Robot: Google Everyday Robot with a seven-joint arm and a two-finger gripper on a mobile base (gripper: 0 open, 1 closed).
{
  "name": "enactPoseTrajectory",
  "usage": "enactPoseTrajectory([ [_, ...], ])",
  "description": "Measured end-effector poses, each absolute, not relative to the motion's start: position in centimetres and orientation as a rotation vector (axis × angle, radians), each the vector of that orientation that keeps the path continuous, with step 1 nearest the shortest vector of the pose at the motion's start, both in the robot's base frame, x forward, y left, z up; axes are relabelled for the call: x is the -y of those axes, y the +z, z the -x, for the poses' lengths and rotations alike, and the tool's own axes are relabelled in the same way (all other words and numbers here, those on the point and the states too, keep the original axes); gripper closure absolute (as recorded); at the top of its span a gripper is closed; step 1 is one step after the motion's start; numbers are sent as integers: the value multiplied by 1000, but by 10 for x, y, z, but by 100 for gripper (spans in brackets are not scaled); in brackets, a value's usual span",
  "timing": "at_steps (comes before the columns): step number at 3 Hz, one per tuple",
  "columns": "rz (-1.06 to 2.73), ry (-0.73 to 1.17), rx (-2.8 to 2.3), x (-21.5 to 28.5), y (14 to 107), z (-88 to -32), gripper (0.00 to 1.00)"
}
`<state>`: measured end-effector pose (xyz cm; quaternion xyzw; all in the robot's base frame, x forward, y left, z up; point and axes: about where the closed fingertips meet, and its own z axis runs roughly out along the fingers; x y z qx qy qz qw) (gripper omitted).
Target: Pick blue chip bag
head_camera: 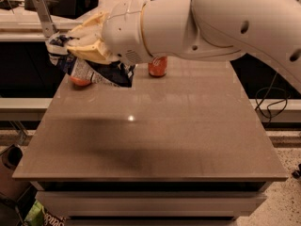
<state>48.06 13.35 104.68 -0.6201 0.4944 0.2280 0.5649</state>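
The blue chip bag (96,72) is crinkled dark-blue foil with white lettering. It hangs in the air above the table's far left corner, held in my gripper (77,48). The gripper's cream-coloured fingers (89,32) are closed over the bag's top. The big white arm (221,22) reaches in from the upper right and hides the upper part of the bag.
A red soda can (157,66) stands at the table's far edge, partly behind the arm. An orange round thing (80,81) lies under the bag. The brown table (150,135) ends in a front edge near me. A green bag (37,213) lies on the floor at lower left.
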Motion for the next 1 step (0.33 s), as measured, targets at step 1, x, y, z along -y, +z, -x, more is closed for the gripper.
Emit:
enactPoseTrajectory([
  [1,1459,536,-1163,-134,1047,-481,100],
])
